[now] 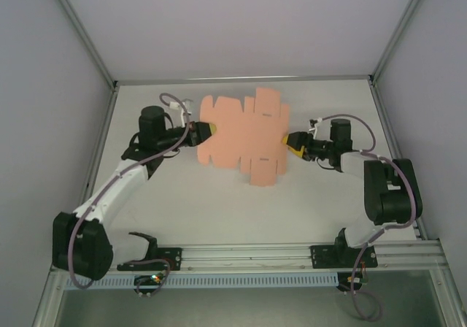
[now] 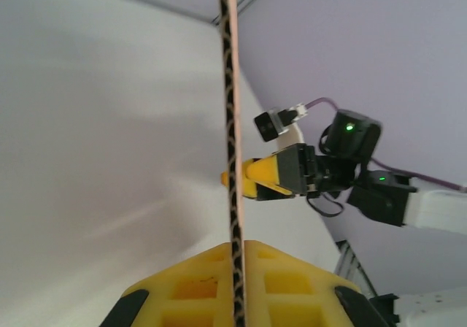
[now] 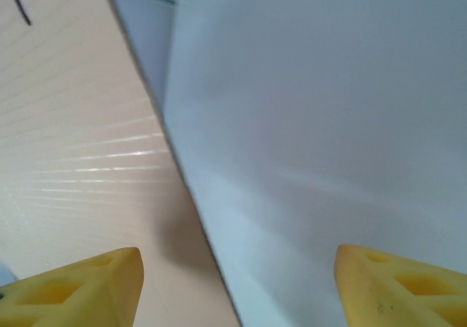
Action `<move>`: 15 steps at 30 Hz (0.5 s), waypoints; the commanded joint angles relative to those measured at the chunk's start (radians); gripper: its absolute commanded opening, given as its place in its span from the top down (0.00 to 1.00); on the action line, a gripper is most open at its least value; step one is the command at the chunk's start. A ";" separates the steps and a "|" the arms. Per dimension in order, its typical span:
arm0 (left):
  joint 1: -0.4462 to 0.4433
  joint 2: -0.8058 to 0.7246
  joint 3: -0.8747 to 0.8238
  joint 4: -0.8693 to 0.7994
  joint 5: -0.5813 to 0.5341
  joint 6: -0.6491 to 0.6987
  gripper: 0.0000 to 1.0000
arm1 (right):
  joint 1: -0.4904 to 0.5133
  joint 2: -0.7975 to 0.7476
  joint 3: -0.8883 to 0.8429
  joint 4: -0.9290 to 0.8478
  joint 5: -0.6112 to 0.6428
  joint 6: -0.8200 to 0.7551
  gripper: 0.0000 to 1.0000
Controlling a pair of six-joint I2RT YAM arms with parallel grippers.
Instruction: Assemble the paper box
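Observation:
The paper box [image 1: 244, 133] is a flat salmon-pink die-cut sheet with tabs, held over the middle back of the table. My left gripper [image 1: 208, 131] is shut on its left edge. In the left wrist view the sheet [image 2: 230, 122] stands edge-on, pinched between the yellow fingers of the left gripper [image 2: 239, 250]. My right gripper [image 1: 288, 141] is at the sheet's right edge with its jaws open. In the right wrist view the pink sheet [image 3: 73, 137] runs past the left finger, and its edge lies inside the wide gap of the right gripper [image 3: 237, 272].
The white table [image 1: 219, 210] is boxed in by grey walls on the left, back and right. An aluminium rail [image 1: 248, 254] with the arm bases runs along the near edge. The right arm's body [image 2: 350, 144] faces the left wrist camera.

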 commanded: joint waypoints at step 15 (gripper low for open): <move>0.023 -0.143 -0.071 0.177 0.052 -0.100 1.00 | -0.010 -0.215 0.069 0.201 -0.242 0.146 0.50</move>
